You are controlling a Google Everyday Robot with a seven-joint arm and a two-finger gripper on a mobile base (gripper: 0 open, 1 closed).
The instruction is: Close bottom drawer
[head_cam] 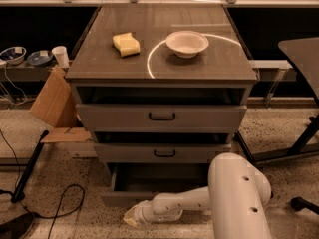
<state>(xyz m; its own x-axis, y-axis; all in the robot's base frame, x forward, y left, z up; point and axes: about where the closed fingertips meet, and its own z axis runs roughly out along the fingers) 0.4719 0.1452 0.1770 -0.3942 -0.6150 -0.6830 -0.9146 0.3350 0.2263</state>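
Since the bottom drawer (119, 198) sticks out w/ its dark box open to see, the closing job is not done yet. The claw (131, 217) is down low near the floor. The drawer front is just above & behind it, very near, but I can't tell if they touch. I also can't tell if the claw is clenched or released. The white arm (184, 205) comes in from the claw's right. I think this is the get-ready-to-push step, w/ the claw at the left part of the front.

Next move, prob: get the claw fully closed, if it isn't yet, before any push straight back, away from the camera, so the drawer slides into the cabinet. The push should land flat on the front. If it lands at a corner, the drawer may go crooked & stick.

Higher above the claw are the middle drawer (164, 153) & top drawer (162, 116), which look a bit out too. Leave those alone. Far up on the tabletop (209, 68) sit a bowl (187, 43) & a yellow sponge (126, 44), well apart from the claw.
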